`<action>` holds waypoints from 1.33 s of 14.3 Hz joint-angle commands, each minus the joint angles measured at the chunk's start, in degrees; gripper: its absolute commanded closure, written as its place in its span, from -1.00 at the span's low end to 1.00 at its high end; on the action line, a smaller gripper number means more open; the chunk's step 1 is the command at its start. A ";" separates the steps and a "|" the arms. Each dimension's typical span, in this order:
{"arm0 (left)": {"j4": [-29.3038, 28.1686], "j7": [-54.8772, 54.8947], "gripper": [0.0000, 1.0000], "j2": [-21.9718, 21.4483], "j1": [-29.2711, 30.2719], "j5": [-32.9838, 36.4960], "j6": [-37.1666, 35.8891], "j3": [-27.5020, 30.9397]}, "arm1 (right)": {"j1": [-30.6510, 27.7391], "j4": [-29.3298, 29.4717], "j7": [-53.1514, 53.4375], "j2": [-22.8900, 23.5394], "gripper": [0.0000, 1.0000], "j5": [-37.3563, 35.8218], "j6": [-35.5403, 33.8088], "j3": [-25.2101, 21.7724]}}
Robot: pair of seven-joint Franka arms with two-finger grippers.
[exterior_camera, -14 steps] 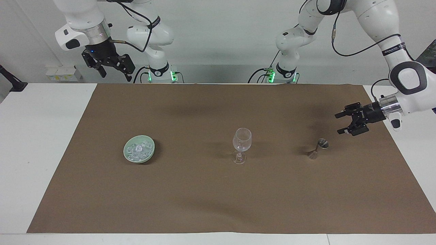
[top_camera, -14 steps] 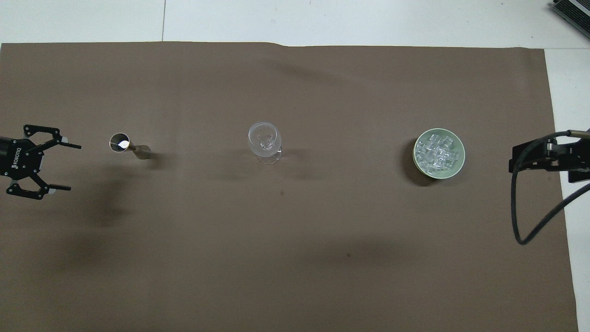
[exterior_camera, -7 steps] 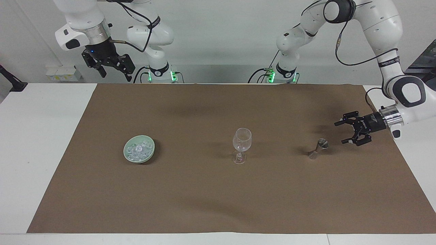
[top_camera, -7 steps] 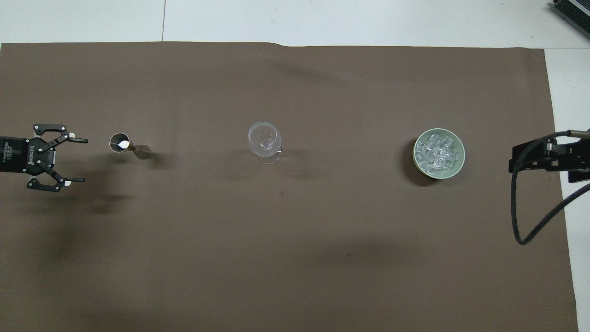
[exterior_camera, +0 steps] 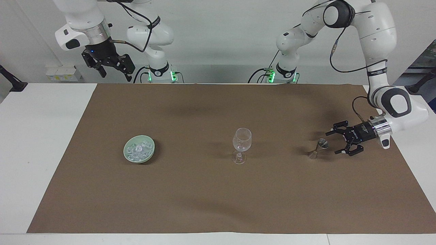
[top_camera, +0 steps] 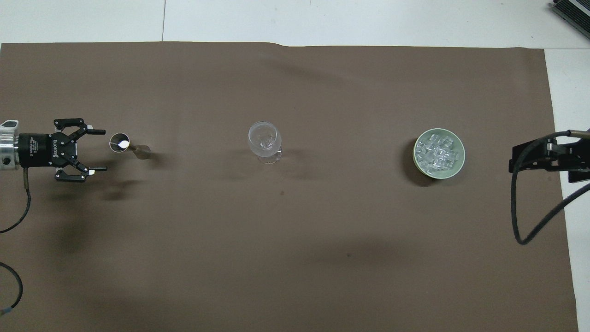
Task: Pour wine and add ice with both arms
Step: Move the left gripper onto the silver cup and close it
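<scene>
A small metal jigger stands on the brown mat toward the left arm's end. My left gripper hangs low right beside it, slanting downward, open, jaws facing the jigger and holding nothing. No wine shows; only a bright glint is visible inside the jigger. An empty clear wine glass stands mid-mat. The ice fills a pale green bowl toward the right arm's end. My right gripper waits raised high and open at that end.
The brown mat covers most of the white table, leaving bare white strips at both ends. A black cable loops down from the right arm over the mat's edge.
My left gripper has come down and moved toward the jigger until its open jaws are just beside it. The right arm, glass, bowl and jigger have stayed put.
</scene>
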 commanded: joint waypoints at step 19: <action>-11.09 6.85 -1.00 -2.51 -2.21 -15.52 8.94 -0.14 | -1.13 -0.29 -1.77 -0.55 -1.00 1.14 0.03 0.35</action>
